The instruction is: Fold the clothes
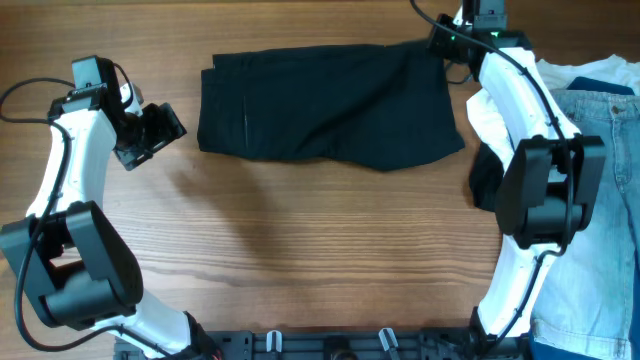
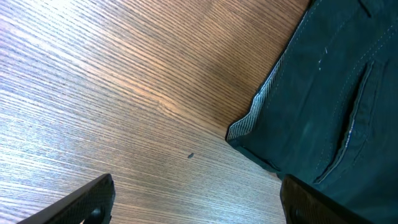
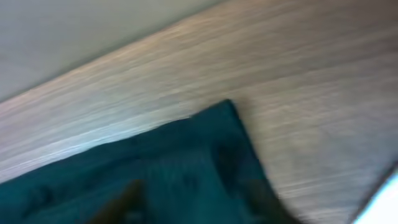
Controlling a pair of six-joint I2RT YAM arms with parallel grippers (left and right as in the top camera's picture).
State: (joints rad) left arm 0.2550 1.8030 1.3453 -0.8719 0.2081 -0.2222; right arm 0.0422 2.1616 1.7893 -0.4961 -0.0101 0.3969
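Black shorts (image 1: 330,105) lie spread flat on the desk (image 1: 300,240), between the two end effectors. The left end effector (image 1: 160,130) sits just off the shorts' near side edge, not touching; bare wood shows between them. Left wrist view: its fingers (image 2: 93,199) are spread wide with nothing between them, and the end effector (image 2: 199,193) hovers over bare desk. From there the shorts (image 2: 329,81) are ahead and to the right, reaching down to the right finger. A grey speckled lining (image 2: 261,106) peeks out along the edge, and a stitched pocket slit runs across the cloth.

The right end effector (image 1: 445,42) is at the far corner of the shorts, over or on the fabric – contact cannot be told. Right wrist view is badly blurred: a dark corner of the shorts (image 3: 155,180) fills the lower part with wood grain beyond – fingers not made out, so spread or pressed together cannot be told.

Beyond the right arm, away from the shorts, lie blue jeans (image 1: 600,200) with a white shirt (image 1: 590,75) next to them at the desk's edge.
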